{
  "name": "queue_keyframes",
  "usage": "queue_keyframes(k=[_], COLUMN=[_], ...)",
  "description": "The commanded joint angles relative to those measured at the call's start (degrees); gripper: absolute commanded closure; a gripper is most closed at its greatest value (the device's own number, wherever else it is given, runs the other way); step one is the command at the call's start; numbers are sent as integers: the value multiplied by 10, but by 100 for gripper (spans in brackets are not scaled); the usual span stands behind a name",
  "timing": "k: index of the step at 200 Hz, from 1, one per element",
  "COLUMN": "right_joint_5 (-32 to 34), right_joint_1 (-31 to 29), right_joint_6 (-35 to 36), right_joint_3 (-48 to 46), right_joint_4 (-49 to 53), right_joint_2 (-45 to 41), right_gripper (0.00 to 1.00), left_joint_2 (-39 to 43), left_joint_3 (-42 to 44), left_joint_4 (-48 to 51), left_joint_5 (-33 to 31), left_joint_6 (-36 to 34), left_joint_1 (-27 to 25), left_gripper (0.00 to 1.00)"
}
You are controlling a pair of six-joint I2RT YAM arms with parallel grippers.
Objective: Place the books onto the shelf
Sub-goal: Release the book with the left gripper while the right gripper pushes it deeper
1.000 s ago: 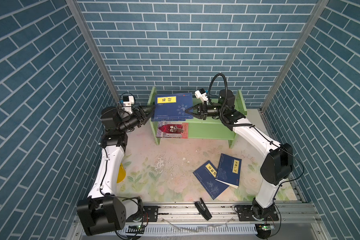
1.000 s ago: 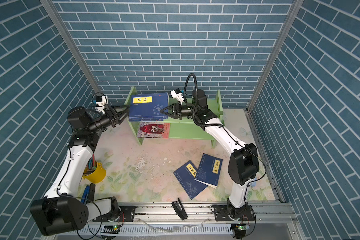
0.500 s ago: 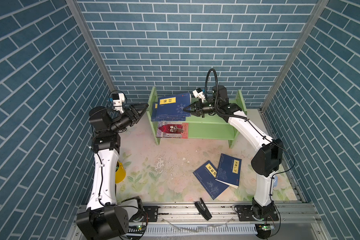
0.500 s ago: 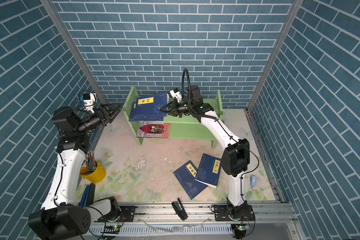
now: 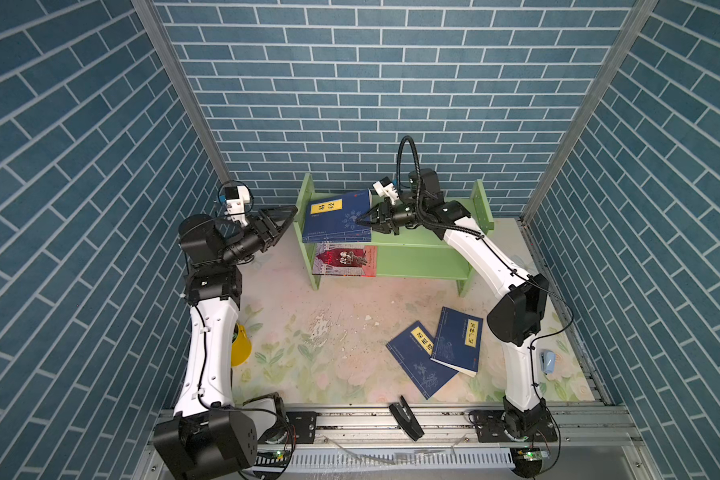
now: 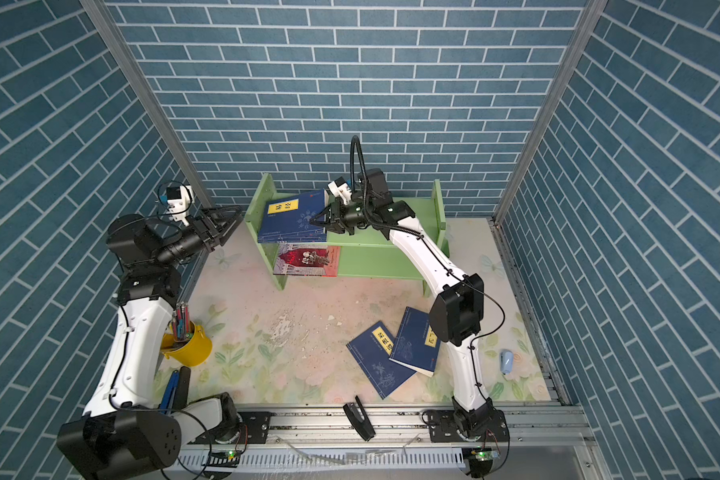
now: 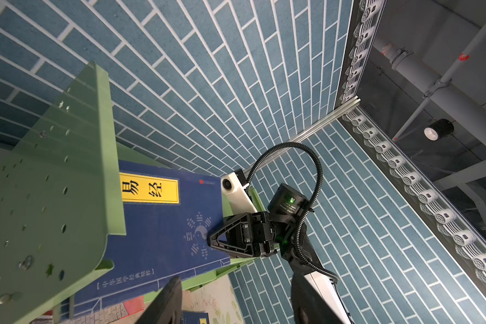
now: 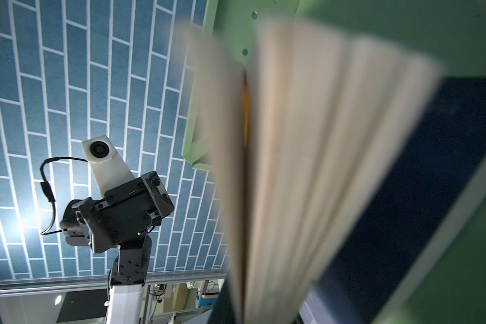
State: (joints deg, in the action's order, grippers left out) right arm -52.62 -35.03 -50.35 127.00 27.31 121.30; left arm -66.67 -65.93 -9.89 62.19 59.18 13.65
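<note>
Overhead, blue book (image 5: pixel 334 224) cover, right wrist, blurred pages

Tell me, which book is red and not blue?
The red picture book on the shelf's bottom level. The book up top and the two books on the table are dark blue with yellow labels.

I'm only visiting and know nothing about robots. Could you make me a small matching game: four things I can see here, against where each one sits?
Things
1. red-covered book
2. blue book with a yin-yang emblem
3. two overlapping blue books
4. yellow bucket

Places
A. upper tier of the shelf
B. lower tier of the shelf
C. flat on the floral mat, near the right arm
D. standing beside the left arm

Pairs: 1-B, 2-A, 3-C, 4-D
</note>
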Motion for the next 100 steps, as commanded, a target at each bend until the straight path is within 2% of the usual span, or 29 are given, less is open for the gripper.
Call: queue_keyframes(k=[1, 40, 74, 100], right_joint_5=[33, 63, 91, 111], right_joint_1=[-3, -4, -4, -4], right_joint_6=[28, 28, 44, 60], right_joint_3=[25, 30, 47, 63], right_joint_4=[35, 50, 84, 112], right_joint_2=[7, 3, -3, -9], right_gripper=[73, 59, 36, 30], left_joint_2=[-3, -4, -4, -4], left_joint_3=[7, 8, 8, 8], left_joint_4=[-25, -16, -10, -6], left_joint_5=[9, 6, 10, 8], left_joint_6=[-1, -14, -25, -30], left_joint_1=[-3, -4, -4, -5], left_gripper=[37, 37, 37, 37])
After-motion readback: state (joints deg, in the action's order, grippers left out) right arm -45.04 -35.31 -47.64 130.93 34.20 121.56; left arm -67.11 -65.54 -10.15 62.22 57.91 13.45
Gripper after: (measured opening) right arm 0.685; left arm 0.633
